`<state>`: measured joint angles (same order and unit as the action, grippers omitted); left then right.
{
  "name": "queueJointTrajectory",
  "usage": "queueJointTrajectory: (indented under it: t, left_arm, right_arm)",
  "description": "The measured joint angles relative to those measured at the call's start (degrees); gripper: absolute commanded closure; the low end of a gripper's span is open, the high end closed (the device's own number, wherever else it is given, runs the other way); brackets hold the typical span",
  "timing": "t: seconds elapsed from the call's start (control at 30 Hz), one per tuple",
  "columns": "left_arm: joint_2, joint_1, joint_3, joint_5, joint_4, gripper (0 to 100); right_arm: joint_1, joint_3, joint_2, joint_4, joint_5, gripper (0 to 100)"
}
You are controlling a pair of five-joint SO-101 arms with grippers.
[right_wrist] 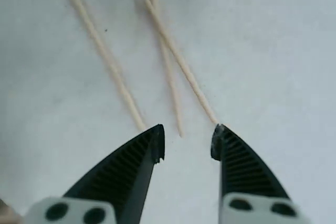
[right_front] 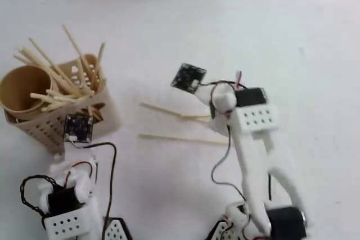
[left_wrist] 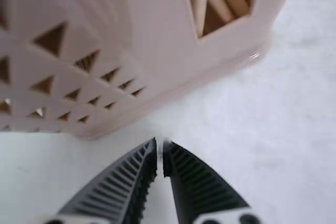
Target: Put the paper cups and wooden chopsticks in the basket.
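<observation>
1 basket (right_front: 48, 125), just ahead of the left jaws. 1 cup (right_front: 19, 91) in it. chopsticks (right_front: 54, 66) in it: tangled bunch, can't count exactly. 3 loose chopsticks (right_wrist: 181, 61) just ahead of the right jaws.

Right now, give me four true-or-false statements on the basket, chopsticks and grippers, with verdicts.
1. The tan paper cup sits in the pale perforated plastic basket. True.
2. Every wooden chopstick is in that basket. False: loose chopsticks lie on the white table.
3. The right gripper is shut on a chopstick. False: it is open and empty, over the loose ones.
4. The left gripper is shut, near the basket. True.
</observation>
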<state>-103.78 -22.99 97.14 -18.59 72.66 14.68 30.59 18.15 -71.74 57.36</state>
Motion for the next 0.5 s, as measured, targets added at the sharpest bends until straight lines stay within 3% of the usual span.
queueJointTrajectory:
  t: [0.5]
  left_arm:
    - [0.0, 0.0, 0.0, 0.0, 0.0, 95]
  right_arm:
    - [2.1, -1.4, -24.4, 19.6, 2.5, 83.6]
